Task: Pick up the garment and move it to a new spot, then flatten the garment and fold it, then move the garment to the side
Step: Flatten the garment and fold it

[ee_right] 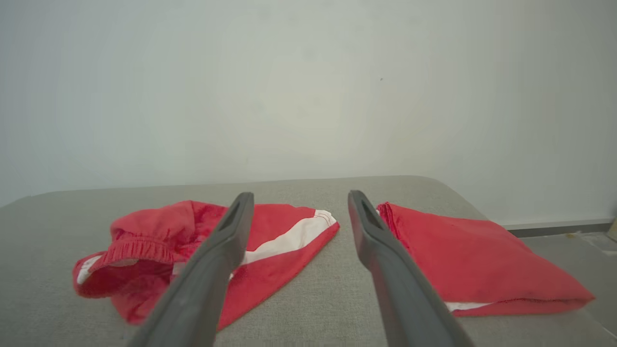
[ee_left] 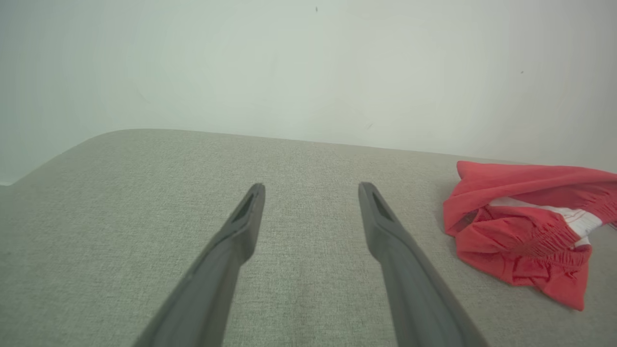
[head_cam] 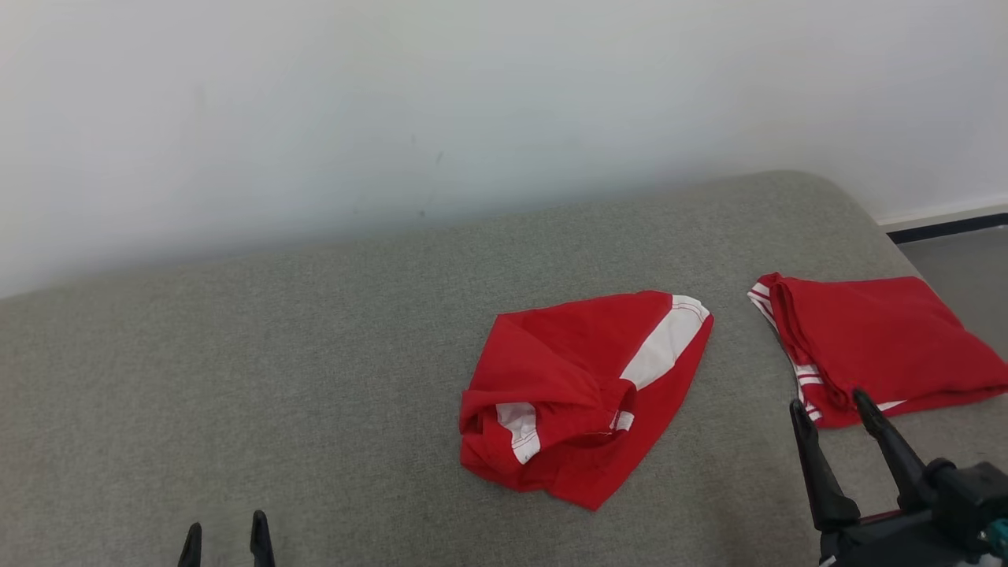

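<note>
Near the middle of the grey upholstered surface, a crumpled red garment with a white stripe lies in a heap, nothing touching it. To its right, close to the surface's edge, a second red garment lies folded flat, apart from the first. The right tool hovers released at the near edge of that folded piece, fingers spread. The left tool, also released and empty, sits at the near left, well apart from both. A pale wall stands behind.

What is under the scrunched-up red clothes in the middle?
The crumpled red garment lies on the grey fabric surface, which shows all around it. Whether anything small hides beneath it cannot be seen, because the cloth covers that patch.
</note>
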Controlling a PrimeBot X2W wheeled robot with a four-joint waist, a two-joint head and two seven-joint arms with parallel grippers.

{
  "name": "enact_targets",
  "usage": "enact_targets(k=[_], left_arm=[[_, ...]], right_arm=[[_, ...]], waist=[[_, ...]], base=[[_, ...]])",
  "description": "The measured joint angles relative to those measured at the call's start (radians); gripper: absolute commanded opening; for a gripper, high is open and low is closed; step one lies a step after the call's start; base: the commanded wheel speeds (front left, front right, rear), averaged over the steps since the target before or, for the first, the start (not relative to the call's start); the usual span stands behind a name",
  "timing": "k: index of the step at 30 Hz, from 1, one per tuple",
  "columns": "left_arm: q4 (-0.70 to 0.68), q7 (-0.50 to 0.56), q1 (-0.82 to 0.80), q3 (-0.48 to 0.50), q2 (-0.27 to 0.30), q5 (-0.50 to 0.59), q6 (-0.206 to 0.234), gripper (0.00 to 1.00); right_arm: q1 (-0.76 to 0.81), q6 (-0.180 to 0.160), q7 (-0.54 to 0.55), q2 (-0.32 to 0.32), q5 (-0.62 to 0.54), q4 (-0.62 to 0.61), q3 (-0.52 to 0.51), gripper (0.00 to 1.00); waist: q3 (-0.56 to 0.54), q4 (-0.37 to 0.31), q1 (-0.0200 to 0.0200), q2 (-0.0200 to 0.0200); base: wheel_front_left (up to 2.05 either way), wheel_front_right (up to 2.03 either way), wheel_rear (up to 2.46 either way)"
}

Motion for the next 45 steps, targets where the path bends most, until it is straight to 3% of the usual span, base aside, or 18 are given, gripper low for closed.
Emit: enact_targets(k=[6, 13, 19, 25, 29, 35, 42, 45], left_arm=[[0.007, 0.0, -0.001, -0.004, 0.0, 0.0, -0.003, 1.0], [0.021, 0.0, -0.001, -0.041, 0.0, -0.003, -0.03, 1.0], [0.106, 0.0, -0.017, -0.221, -0.001, -0.005, -0.081, 1.0], [0.206, 0.001, -0.127, -0.435, 0.0, -0.01, -0.088, 1.0], [0.255, 0.001, -0.214, -0.472, 0.005, 0.023, -0.088, 1.0], [0.323, 0.0, -0.304, -0.501, 0.008, 0.112, -0.045, 1.0], [0.363, 0.0, -0.361, -0.488, 0.01, 0.18, 0.061, 1.0], [0.402, 0.0, -0.374, -0.485, 0.011, 0.188, 0.081, 1.0]], right_arm=[[0.017, 0.0, -0.121, -0.005, -0.052, 0.119, 0.0, 1.0], [0.009, 0.0, -0.152, 0.017, -0.057, 0.174, 0.01, 1.0], [-0.009, 0.0, -0.161, 0.018, -0.058, 0.19, 0.029, 1.0], [-0.026, 0.0, -0.163, 0.019, -0.055, 0.193, 0.052, 1.0], [-0.031, 0.0, -0.162, 0.024, -0.052, 0.199, 0.068, 1.0], [-0.044, 0.0, -0.158, 0.028, -0.05, 0.203, 0.076, 1.0], [-0.046, 0.0, -0.158, 0.037, -0.05, 0.21, 0.076, 1.0], [-0.047, 0.0, -0.158, 0.042, -0.05, 0.213, 0.078, 1.0]], waist=[[0.002, -0.006, 0.0, 0.0], [0.004, 0.0, 0.0, 0.0], [0.006, -0.003, 0.0, 0.0], [0.013, -0.024, 0.0, 0.0], [0.018, -0.048, 0.0, 0.0001], [0.026, -0.095, 0.0, 0.0], [0.037, -0.148, 0.0, 0.0001], [0.041, -0.164, 0.0001, 0.0]], base=[[0.0, 0.0, 0.0], [0.0, 0.0, 0.0], [0.0, 0.0, 0.0], [0.0, 0.0, 0.0], [0.0, 0.0, 0.0], [0.0, 0.0, 0.0], [0.0, 0.0, 0.0], [0.0, 0.0, 0.0]])
